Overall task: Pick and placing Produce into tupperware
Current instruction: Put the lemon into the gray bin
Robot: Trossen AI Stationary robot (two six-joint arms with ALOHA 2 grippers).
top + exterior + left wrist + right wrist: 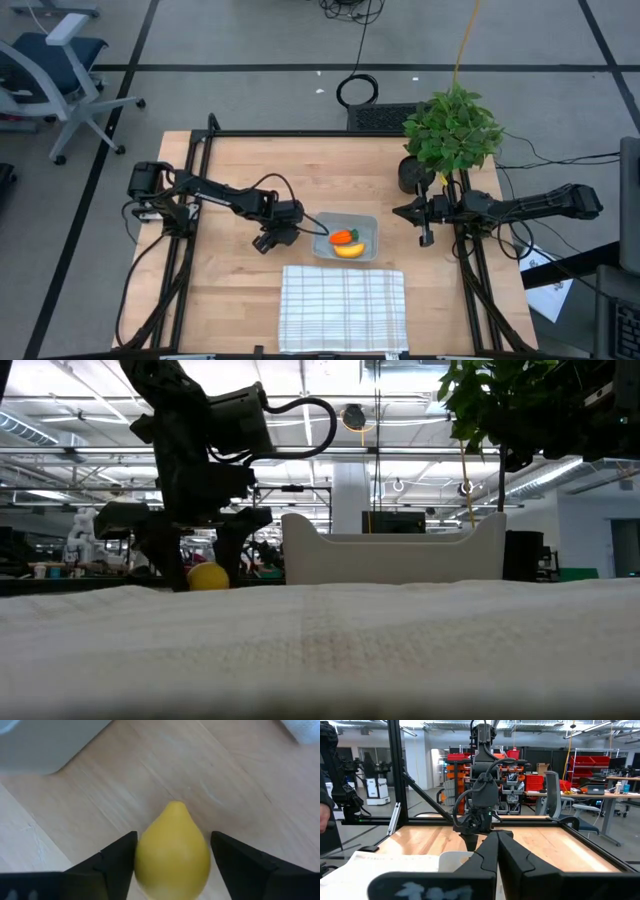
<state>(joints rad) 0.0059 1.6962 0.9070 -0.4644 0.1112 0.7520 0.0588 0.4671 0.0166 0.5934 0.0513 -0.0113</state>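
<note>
The left gripper [268,243] is down at the wooden table [230,300], just beside the tupperware [365,224] on its outer side. Between its fingers [112,865] sits a small yellow lemon-shaped fruit [172,852], resting on the wood. One finger looks to be against the fruit's side while a sliver of table shows between the fruit and the other, so the jaws stand parted around it rather than clamped. From above the fruit is hidden under the gripper; in the low view it shows as a yellow ball [208,576] between the dark fingers, its lower edge cut off by the checked cloth [343,308] in the foreground.

Past the gripper, inside the tupperware, lie the orange carrot [343,237] and the yellow banana [348,250], touching each other. In the low view the container's wall [395,556] hides both.

The right gripper [424,238] waits well off on the far side of the container, near the potted plant [452,130], its fingers [520,857] pressed together on nothing.
</note>
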